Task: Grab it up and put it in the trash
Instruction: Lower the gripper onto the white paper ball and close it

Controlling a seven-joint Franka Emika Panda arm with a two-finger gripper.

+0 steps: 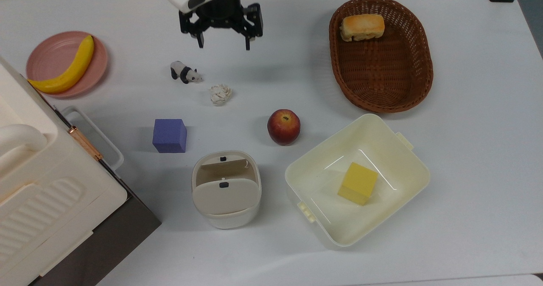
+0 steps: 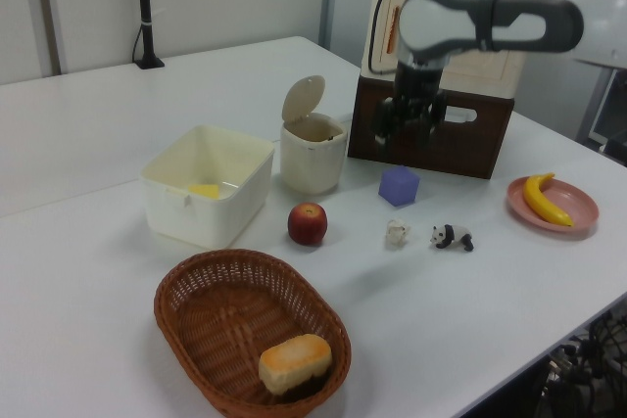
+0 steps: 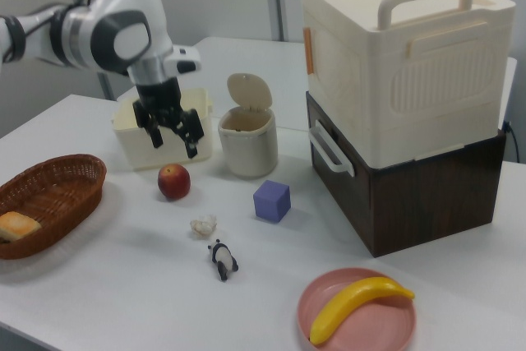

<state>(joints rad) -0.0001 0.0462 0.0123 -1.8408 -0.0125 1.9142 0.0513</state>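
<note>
1. The black two-finger gripper (image 1: 223, 46) hangs in the air with its fingers spread wide and nothing between them.
2. The small crumpled ball of off-white paper (image 1: 220, 94) lies on the white table (image 1: 466, 107), below the fingertips in the top view and well apart from them.
3. Risk: the black-and-white panda figurine (image 1: 185, 72) stands near the paper, closer to the top view's left finger. A descent drifting that way could knock or pinch it instead.
4. Risk: the paper is light and springy. A shallow close could flick it away toward the red apple (image 1: 284, 127).
5. The small cream-white rounded bin (image 1: 226, 189), farther from the fingers than the paper, has its flap lid raised. I cannot tell what is inside.
6. The square cream tub (image 1: 357, 180) holds a yellow block (image 1: 358, 183).
7. The brown wicker basket (image 1: 380, 54) holds a bread roll (image 1: 362, 26).
8. The pink plate (image 1: 66, 64) carries a yellow banana (image 1: 68, 68).
</note>
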